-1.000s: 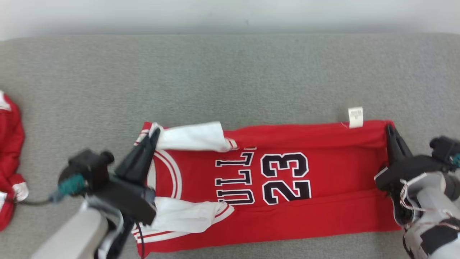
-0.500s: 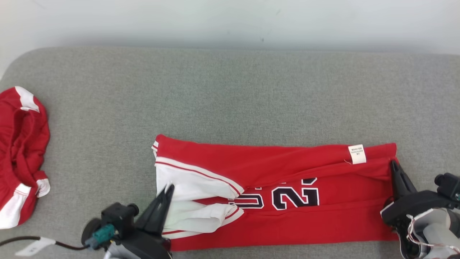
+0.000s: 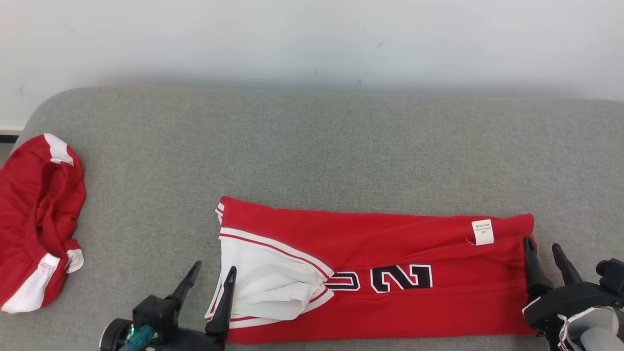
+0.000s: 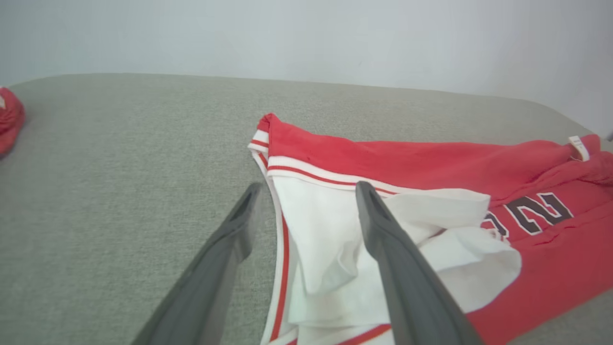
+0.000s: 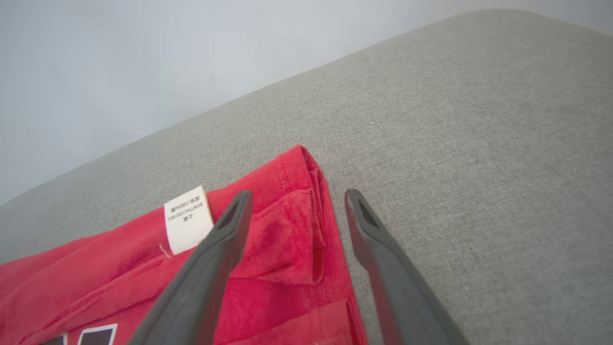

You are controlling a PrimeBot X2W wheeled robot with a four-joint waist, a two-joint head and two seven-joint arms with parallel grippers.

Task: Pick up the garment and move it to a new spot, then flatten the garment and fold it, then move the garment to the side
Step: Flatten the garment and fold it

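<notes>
jersey lies flat on the near half of the grey pad, folded into a long band running left-right, parallel to the pad's near edge and close to it

top flap is folded down over the front, so the black print is half covered: one "2" and part of another character readable

white panel with red piping is bunched at the band's end toward the pad's left side; white care label sits on the top flap toward the pad's right side, printed side up

left gripper at the pad's near edge, left of centre: jaws spread wide, gripping nothing. Left wrist view: one finger over bare pad, the other over the white panel, the jersey's edge running between them; can't tell if the tips touch fabric

right gripper at the pad's near edge, toward its right side: jaws apart, empty. Right wrist view: one finger over the red hem beside the label, the other over bare pad, the jersey's corner between them

second red-and-white garment crumpled at the pad's left edge, well apart from the jersey

pale wall behind the pad's far edge
</notes>
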